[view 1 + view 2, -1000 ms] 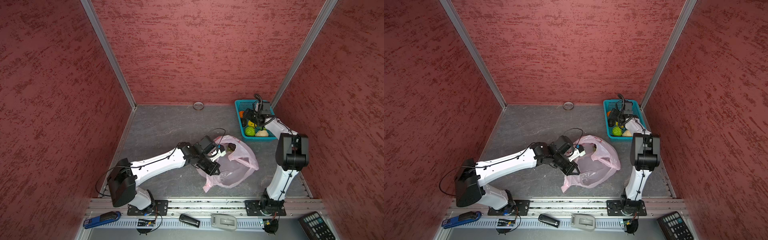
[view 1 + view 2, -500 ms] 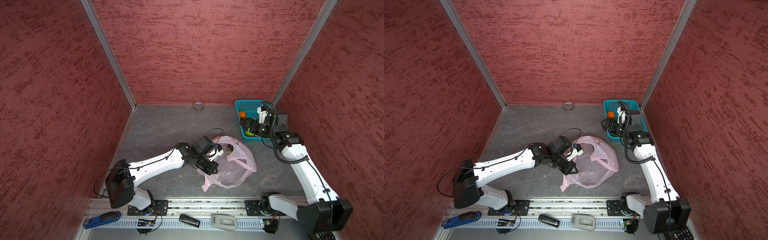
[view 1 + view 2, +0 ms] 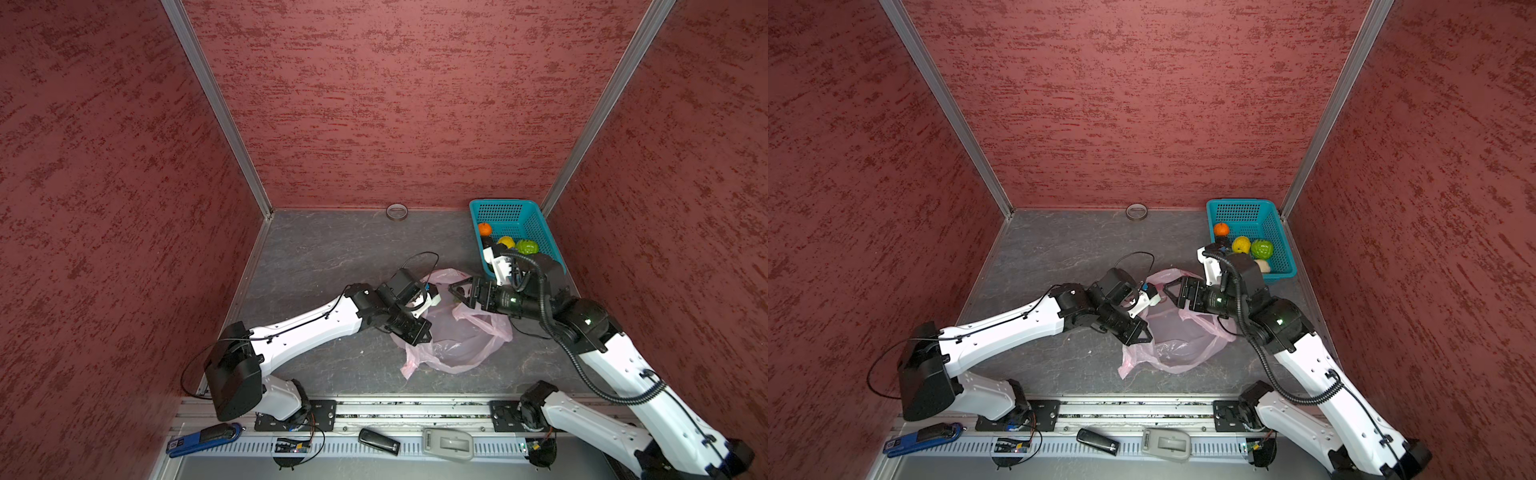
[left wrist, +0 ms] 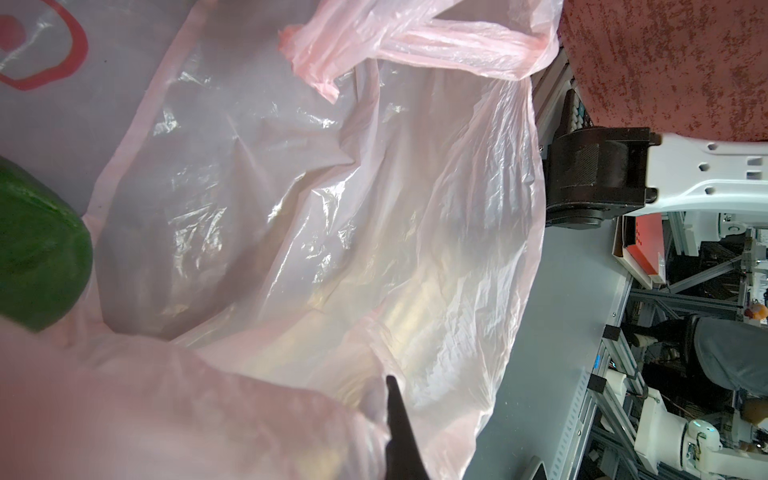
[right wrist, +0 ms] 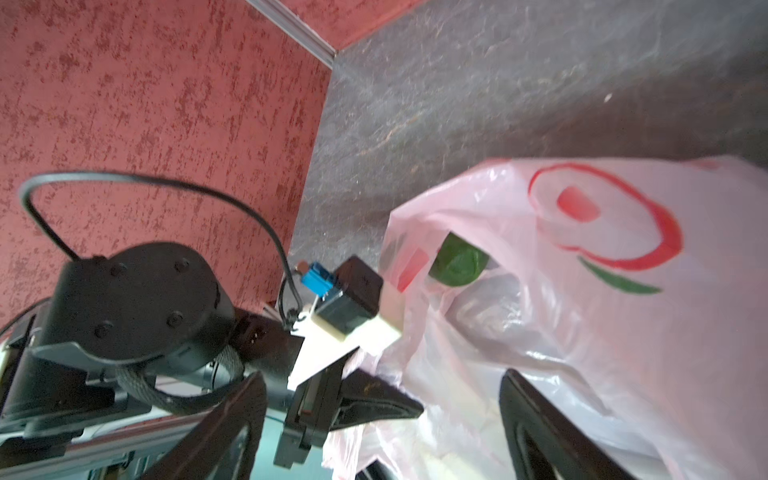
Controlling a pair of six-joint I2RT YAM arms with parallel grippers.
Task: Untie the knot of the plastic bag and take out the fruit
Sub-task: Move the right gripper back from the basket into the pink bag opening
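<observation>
The pale pink plastic bag (image 3: pixel 457 345) (image 3: pixel 1179 345) lies open mid-floor, its handle strips (image 4: pixel 415 37) loose; no knot shows. My left gripper (image 3: pixel 419 332) (image 4: pixel 387 384) is shut on the bag's near rim, holding the mouth up. A dark green fruit (image 5: pixel 457 266) (image 4: pixel 37 249) sits inside, by the red print. My right gripper (image 3: pixel 455 291) (image 3: pixel 1169 289) (image 5: pixel 382 376) stands open at the bag's mouth, empty, still well above the fruit. Orange (image 3: pixel 484 229), yellow (image 3: pixel 506 242) and bright green (image 3: pixel 528 247) fruit lie in the teal basket (image 3: pixel 503 205).
The basket (image 3: pixel 1237 205) stands in the back right corner, right behind my right wrist. A tape ring (image 3: pixel 397 212) lies by the back wall. A blue tool (image 3: pixel 203 436), a black remote (image 3: pixel 379 441) and a grey device (image 3: pixel 446 444) rest on the front rail.
My right arm has swung from over the basket up and left to the bag's mouth, jaws still open. The left gripper has kept its hold on the bag.
</observation>
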